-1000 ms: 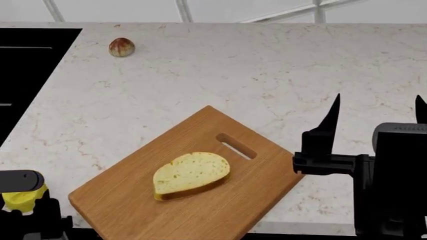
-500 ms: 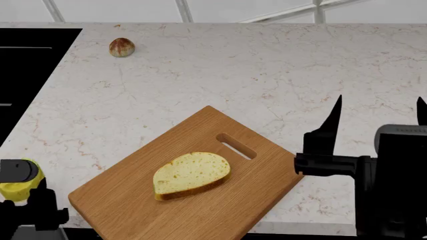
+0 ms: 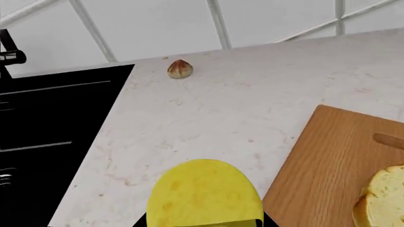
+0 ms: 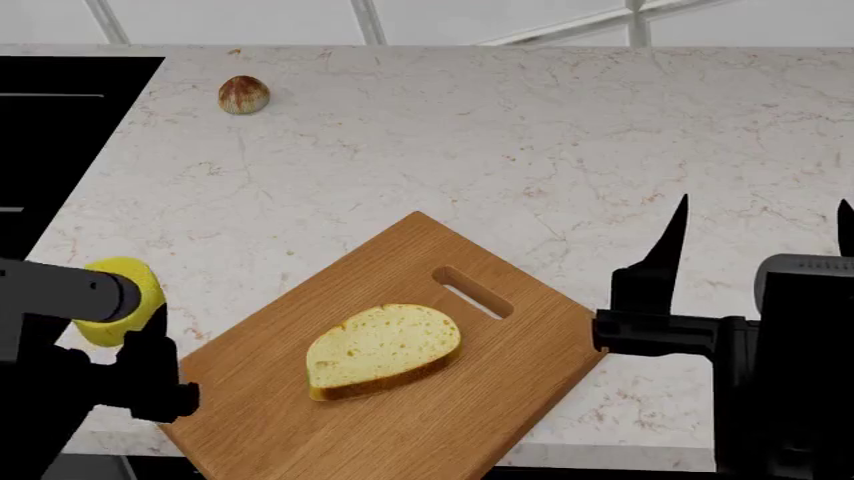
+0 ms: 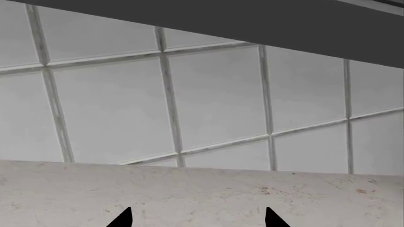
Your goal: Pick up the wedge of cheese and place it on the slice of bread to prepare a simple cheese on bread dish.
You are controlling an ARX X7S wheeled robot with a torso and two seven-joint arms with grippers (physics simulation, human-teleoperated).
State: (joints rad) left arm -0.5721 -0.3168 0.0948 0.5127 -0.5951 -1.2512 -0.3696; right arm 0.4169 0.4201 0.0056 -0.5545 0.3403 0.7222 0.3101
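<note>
The first part of the job looks done: the wedge of cheese [image 4: 112, 303] is off the surface [image 4: 534, 150] and in the left claw [image 4: 127, 335]. In the left wrist view the wedge of cheese [image 3: 203, 194] fills the near part of the picture, with the dark tips of the claw pinching it from both sides, so the left claw is closed on the cheese. From the head view the cheese hangs in the air beside the left edge of the cutting board [image 4: 454, 410], not yet over the slice of bread [image 4: 383, 349]. The bread lies flat near the middle of the board, with nothing on top of it. So the second part is left to do: I think the cheese has to go sideways over the board until it is above the bread, then come down, and then the claw has to let go. The right claw [image 4: 761, 235] is up in the air by the right side of the board, with its two black tips spread apart and nothing between them. It does not look like it has a job here. A small brown striped nut [image 4: 243, 95] sits far back on the surface, well away from everything.
</note>
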